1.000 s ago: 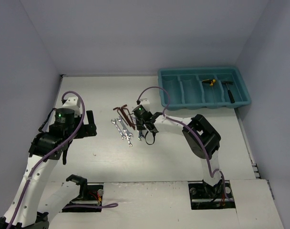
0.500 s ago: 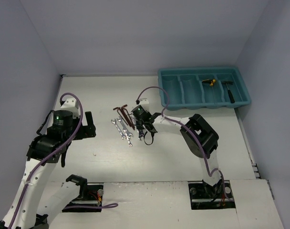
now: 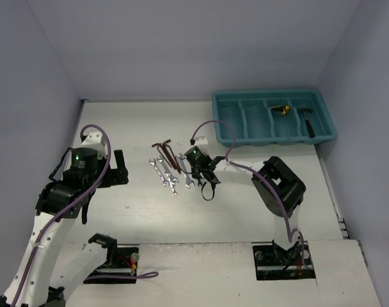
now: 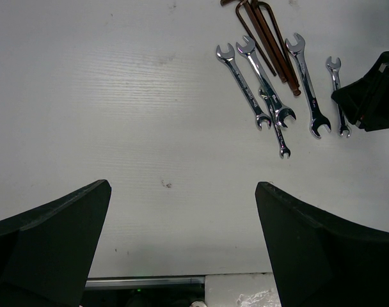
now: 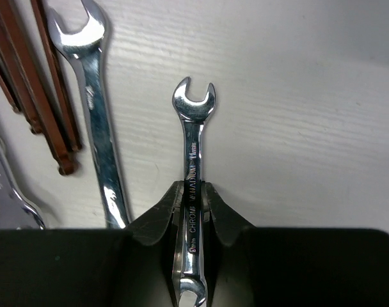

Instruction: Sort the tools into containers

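My right gripper (image 5: 193,192) is shut on the shank of a small silver wrench (image 5: 193,137), which sits low at the table surface, its open end pointing away. In the top view this gripper (image 3: 196,170) is at the right end of the row of silver wrenches (image 3: 165,174). Dark reddish hex keys (image 3: 164,149) lie just behind the row. My left gripper (image 4: 183,192) is open and empty over bare table, left of the wrenches (image 4: 265,89). The teal tray (image 3: 230,115) stands at the far right and holds yellow-and-black pieces (image 3: 283,109) and a black hammer-like tool (image 3: 309,121).
A longer wrench (image 5: 95,109) and the hex keys (image 5: 34,83) lie close to the left of the held wrench. The table's right edge runs beside the tray. Both arm bases stand at the near edge.
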Controlling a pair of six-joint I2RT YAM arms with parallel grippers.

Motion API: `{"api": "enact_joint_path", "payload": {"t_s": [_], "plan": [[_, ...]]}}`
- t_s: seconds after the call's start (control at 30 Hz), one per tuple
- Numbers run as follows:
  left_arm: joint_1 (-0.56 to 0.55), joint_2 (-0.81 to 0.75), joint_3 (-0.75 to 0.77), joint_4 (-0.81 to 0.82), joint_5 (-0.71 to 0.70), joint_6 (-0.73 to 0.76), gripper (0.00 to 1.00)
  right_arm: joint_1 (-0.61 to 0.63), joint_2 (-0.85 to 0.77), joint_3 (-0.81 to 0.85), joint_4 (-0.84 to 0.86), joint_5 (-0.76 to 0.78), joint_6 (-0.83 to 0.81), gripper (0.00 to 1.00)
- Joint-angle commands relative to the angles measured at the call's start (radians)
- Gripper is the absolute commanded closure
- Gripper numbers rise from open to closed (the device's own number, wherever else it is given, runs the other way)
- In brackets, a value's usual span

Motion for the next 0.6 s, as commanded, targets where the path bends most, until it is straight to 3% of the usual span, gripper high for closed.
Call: {"api": "enact_joint_path", "payload": {"t_s": [0.0, 0.3, 0.5, 0.57], "plan": [[0.004, 0.017, 0.033, 0.027, -0.007, -0.007, 0.05, -0.031, -0.100, -0.007, -0.179, -0.001, -0.074, 1.00], [0.005, 0.017, 0.043, 0.027, -0.012, -0.010, 0.05, -0.260, -0.342, 0.165, -0.205, -0.046, -0.367, 1.00], [0.004, 0.022, 0.037, 0.029, -0.021, -0.013, 0.05, -0.574, -0.225, 0.350, -0.201, -0.154, -0.607, 1.00], [0.004, 0.025, 0.038, 0.029, -0.024, -0.013, 0.04, -0.618, -0.129, 0.434, -0.201, -0.180, -0.652, 1.00]]}}
